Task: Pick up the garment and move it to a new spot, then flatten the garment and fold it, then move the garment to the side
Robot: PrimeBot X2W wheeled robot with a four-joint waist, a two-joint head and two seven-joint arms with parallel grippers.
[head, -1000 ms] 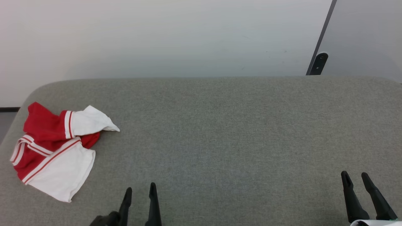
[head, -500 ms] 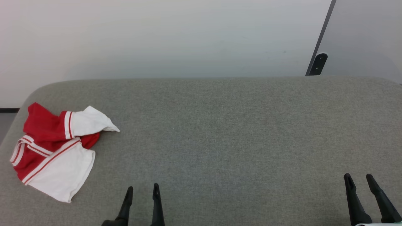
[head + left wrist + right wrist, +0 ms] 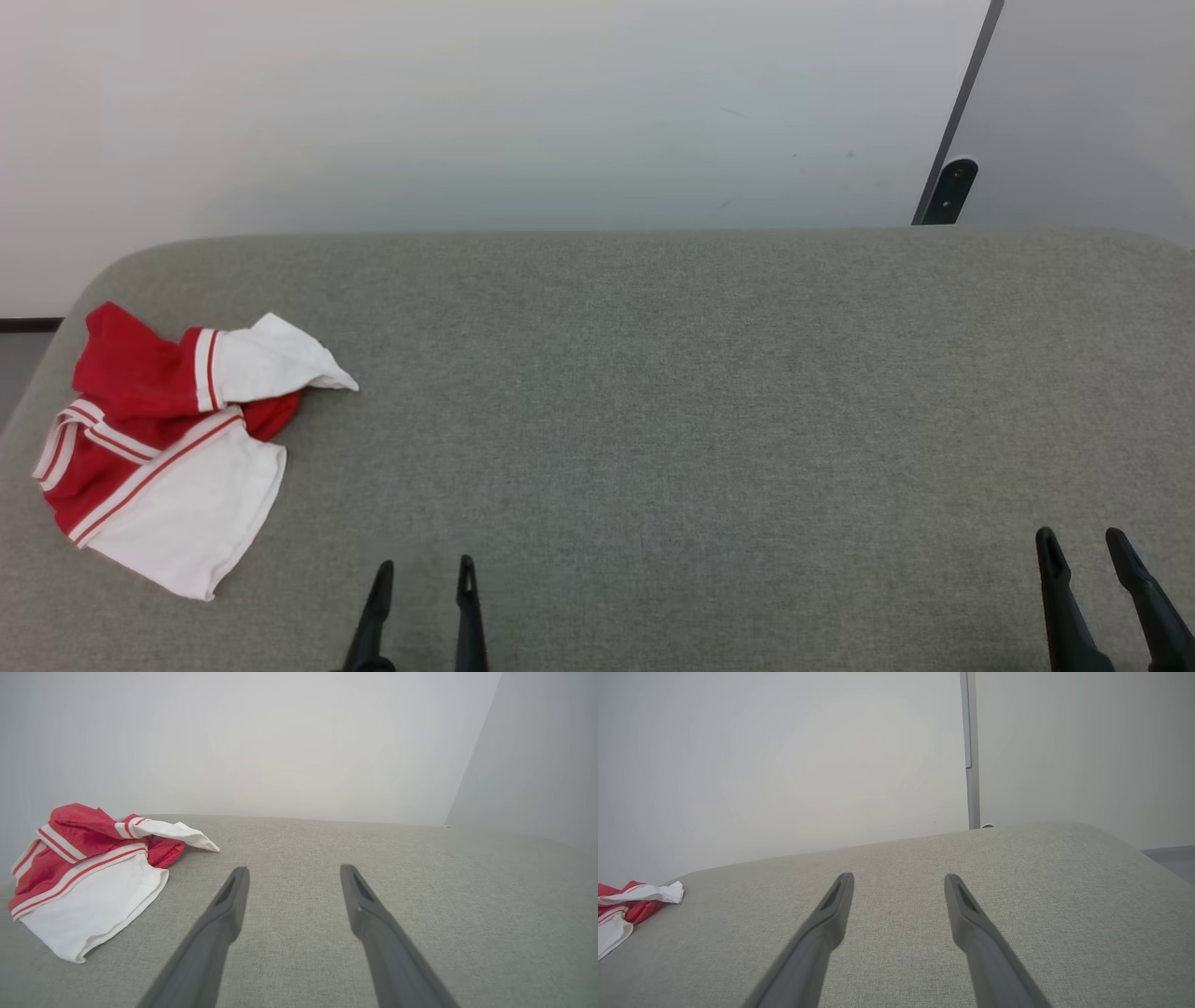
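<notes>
1. The garment lies crumpled at the far left of the grey fabric-covered worktop, close to its rounded corner. The red body is bunched. One white sleeve is spread flat toward you, and the other is twisted to a point aimed at the middle.
2. Your left tool sits at the near edge, to the right of the garment and apart from it. Its jaws are spread and hold nothing.
3. Your right tool is at the near right, well apart from the garment, likewise spread and empty.
4. Expect light, limp cloth. It will likely sag from any single pinch, and its layers may slide over each other. Nothing about it looks fragile.
5. Take hold where the cloth stands up: the raised red fold, or the striped trim where the sleeve meets the body. The flat white sleeve lies flush and gives the fingers little to get under.
6. The left tool looks the better placed for that first grasp.
</notes>
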